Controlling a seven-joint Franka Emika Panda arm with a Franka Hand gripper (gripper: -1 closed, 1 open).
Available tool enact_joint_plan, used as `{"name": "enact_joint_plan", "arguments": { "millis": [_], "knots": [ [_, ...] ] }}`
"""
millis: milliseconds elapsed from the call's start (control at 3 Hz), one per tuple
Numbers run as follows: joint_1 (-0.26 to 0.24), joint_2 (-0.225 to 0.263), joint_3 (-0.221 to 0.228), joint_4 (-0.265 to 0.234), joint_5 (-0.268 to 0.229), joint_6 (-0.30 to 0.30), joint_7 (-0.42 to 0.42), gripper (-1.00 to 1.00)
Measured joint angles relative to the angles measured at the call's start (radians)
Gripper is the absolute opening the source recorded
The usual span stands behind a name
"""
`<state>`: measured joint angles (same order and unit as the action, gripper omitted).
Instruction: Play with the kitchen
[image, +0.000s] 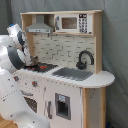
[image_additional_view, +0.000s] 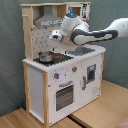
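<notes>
Kitchen (image_additional_view: 60, 75) on wooden floor (image_additional_view: 100, 112), pot (image_additional_view: 45, 56) on stovetop, tool (image_additional_view: 56, 36) above it, gripper open

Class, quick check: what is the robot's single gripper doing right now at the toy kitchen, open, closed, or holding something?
Gripper: above the kitchen stovetop; open, nothing visibly held.

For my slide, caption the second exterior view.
White robot arm reaching over the toy kitchen, its wrist above a small pot on the black stovetop.
</notes>
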<state>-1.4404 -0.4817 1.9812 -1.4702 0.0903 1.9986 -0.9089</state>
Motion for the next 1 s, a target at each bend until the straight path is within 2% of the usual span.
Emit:
{"name": "enact_joint_plan", "arguments": {
  "millis": [1000],
  "knots": [
    [-0.212, -0.028, 0.211, 0.105, 0.001, -0.042, -0.038, 1.00]
  ]
}}
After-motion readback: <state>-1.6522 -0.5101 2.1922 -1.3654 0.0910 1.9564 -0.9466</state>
